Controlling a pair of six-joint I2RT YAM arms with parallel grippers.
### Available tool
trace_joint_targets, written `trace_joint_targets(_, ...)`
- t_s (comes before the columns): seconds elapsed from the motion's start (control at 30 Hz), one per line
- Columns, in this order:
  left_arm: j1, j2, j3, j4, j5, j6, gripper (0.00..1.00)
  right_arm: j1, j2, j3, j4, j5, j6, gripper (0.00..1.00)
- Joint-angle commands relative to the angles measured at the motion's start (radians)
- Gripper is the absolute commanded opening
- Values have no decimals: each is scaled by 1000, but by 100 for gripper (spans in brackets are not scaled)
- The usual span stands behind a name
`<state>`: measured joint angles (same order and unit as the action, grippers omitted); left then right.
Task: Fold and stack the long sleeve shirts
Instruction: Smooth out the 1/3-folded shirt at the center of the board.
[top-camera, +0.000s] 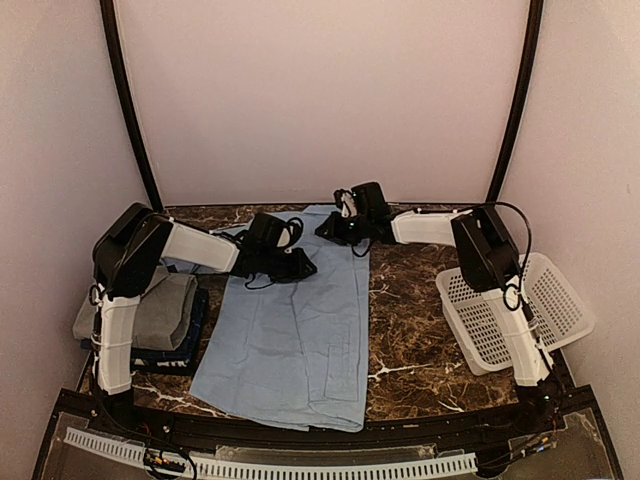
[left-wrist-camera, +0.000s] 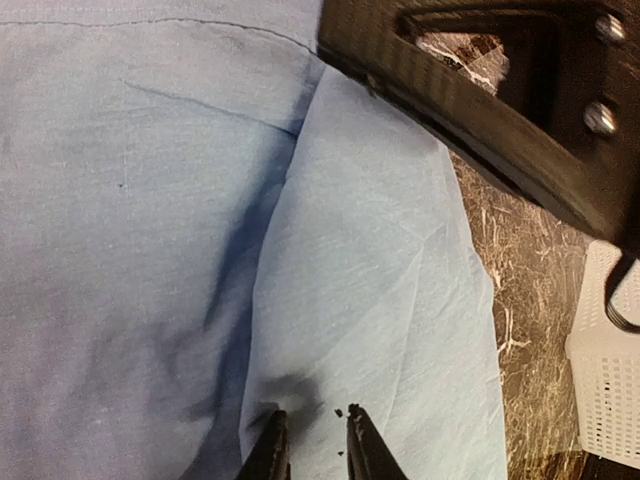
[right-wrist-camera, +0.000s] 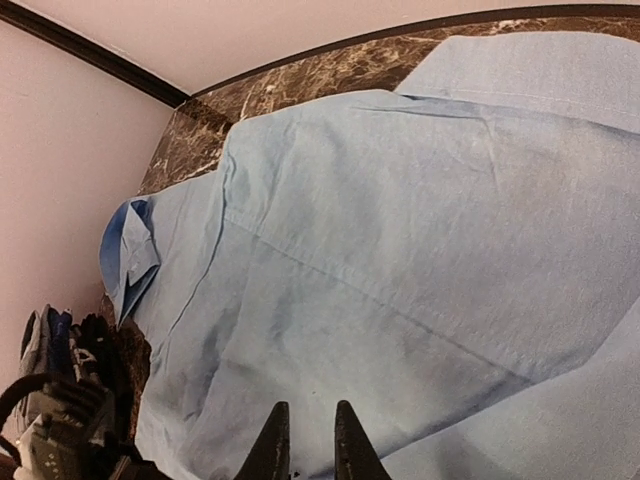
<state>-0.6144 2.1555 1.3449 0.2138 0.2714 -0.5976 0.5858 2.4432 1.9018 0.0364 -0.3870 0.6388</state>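
Observation:
A light blue button-front shirt (top-camera: 290, 330) lies spread flat on the marble table (top-camera: 410, 330), its collar end toward the back. A side panel is folded inward along its right side (left-wrist-camera: 380, 300). My left gripper (top-camera: 305, 268) hovers low over the shirt's upper part. Its jaws (left-wrist-camera: 315, 425) are slightly apart with nothing between them. My right gripper (top-camera: 328, 230) is over the shirt's top edge, also slightly parted and empty (right-wrist-camera: 305, 420). A folded grey shirt (top-camera: 165, 310) rests on a folded dark navy one (top-camera: 190, 345) at the left edge.
A white lattice basket (top-camera: 515, 310) stands tilted at the right edge, also showing in the left wrist view (left-wrist-camera: 610, 370). The right arm's black body (left-wrist-camera: 500, 110) crosses the left wrist view. Walls enclose the back and both sides of the table.

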Motion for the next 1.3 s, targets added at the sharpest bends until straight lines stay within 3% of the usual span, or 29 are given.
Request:
trace_joint_targets(0.0, -4, 0, 25, -50, -3, 20, 19, -29, 109, 105, 23, -19, 59, 14)
trace_joint_targets(0.4, -4, -24, 0, -111, -5, 48, 19, -86, 220, 169, 108, -13, 183, 14)
trace_joint_targets(0.6, -4, -55, -24, -124, -12, 67, 19, -104, 275, 265, 72, -50, 183, 16)
trace_joint_targets(0.87, -4, -112, -32, -166, -63, 127, 19, -156, 307, 375, 40, -228, 149, 27)
trace_joint_targets(1.1, -3, -174, -43, -185, -55, 128, 19, -156, 247, 385, 12, -267, 127, 30)
trace_joint_targets(1.27, -4, -262, -117, -182, -57, 117, 19, -139, 138, 289, -18, -240, 80, 37)
